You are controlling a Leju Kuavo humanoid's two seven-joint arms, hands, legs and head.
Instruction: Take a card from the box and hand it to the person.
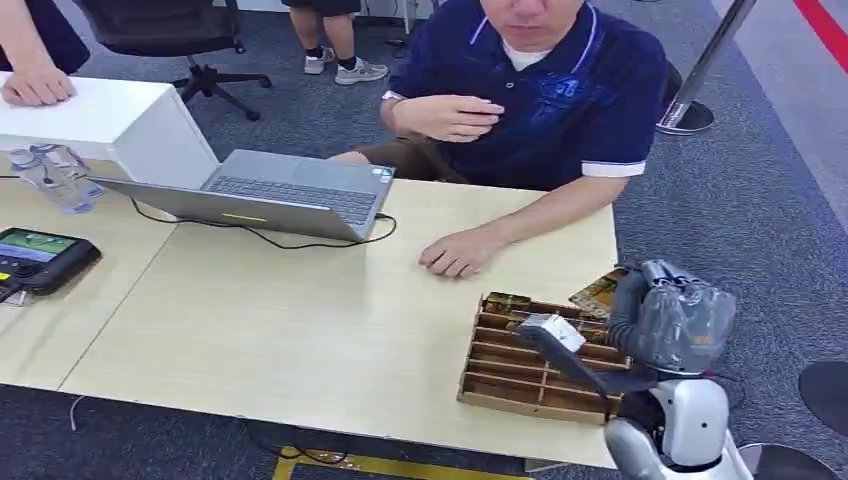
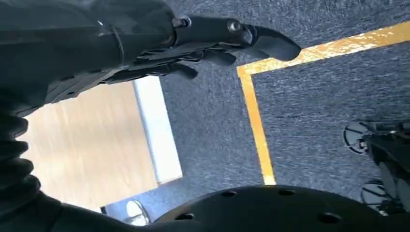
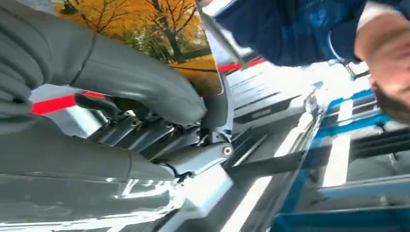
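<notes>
A brown cardboard box [image 1: 520, 372] with slotted rows stands at the table's near right corner. My right hand [image 1: 668, 318] hovers over the box's far right end and pinches a card [image 1: 597, 292] printed with autumn trees. In the right wrist view the card [image 3: 145, 34] is clamped between the thumb [image 3: 140, 82] and the darker fingers. The person in a blue polo shirt [image 1: 560, 95] sits across the table, one hand [image 1: 458, 253] flat on the tabletop just beyond the box, the other hand [image 1: 450, 115] raised at the chest. My left hand [image 2: 203, 43] hangs over the carpet, holding nothing.
An open grey laptop [image 1: 285, 195] with a black cable lies at the table's middle back. A dark handheld screen [image 1: 40, 258] and water bottles [image 1: 55, 178] are at the far left. Another person's hand [image 1: 35, 85] rests on a white cabinet [image 1: 120, 125].
</notes>
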